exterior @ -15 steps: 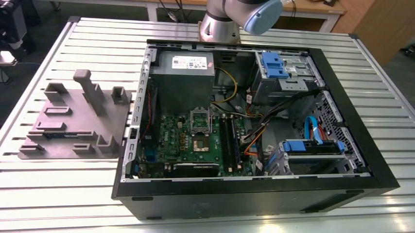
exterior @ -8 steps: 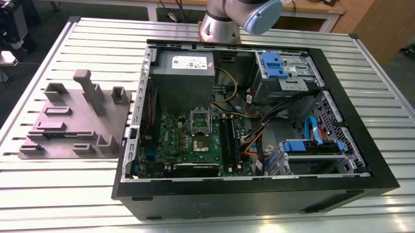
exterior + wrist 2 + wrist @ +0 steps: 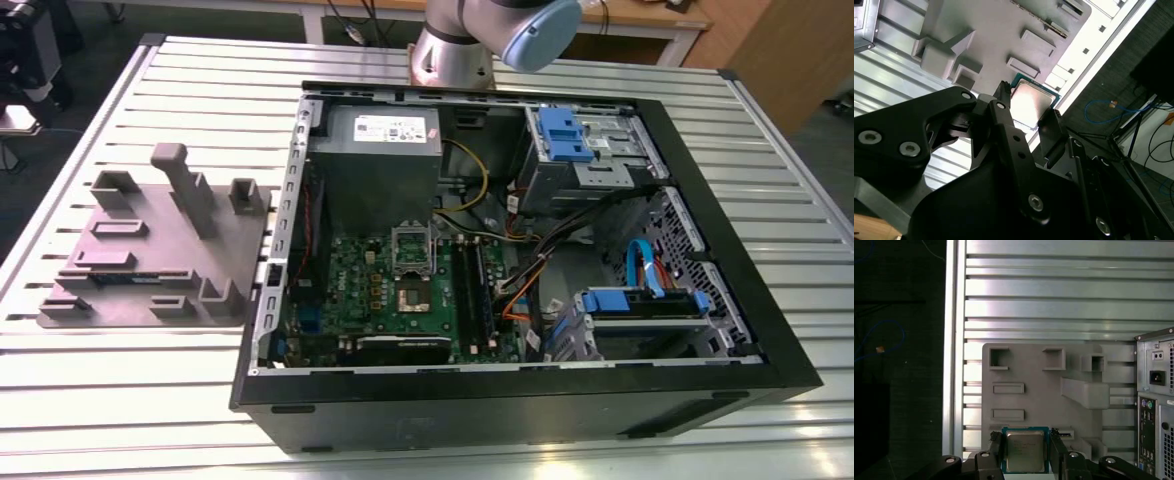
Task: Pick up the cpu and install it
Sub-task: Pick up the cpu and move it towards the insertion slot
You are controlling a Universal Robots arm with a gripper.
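Jaws clamp the cpu (image 3: 1025, 451) by two opposite edges, a black finger (image 3: 995, 447) on each side of the gripper (image 3: 1029, 103). In both wrist views the chip appears in front of the edge of the grey tray (image 3: 1044, 385), which lies on the slatted table (image 3: 1054, 290) beside the computer case (image 3: 1154, 400).

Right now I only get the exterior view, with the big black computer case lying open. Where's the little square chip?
Observer: In both wrist views the small flat square silver-topped cpu sits between the black gripper's two fingers.
Operator: Is it grabbed, or just near?
Observer: Grabbed, it looks: the fingers touch two opposite edges.
Operator: What's underneath?
Observer: In the first wrist view, the grey plastic tray with rectangular pockets, lying on the ribbed metal table.
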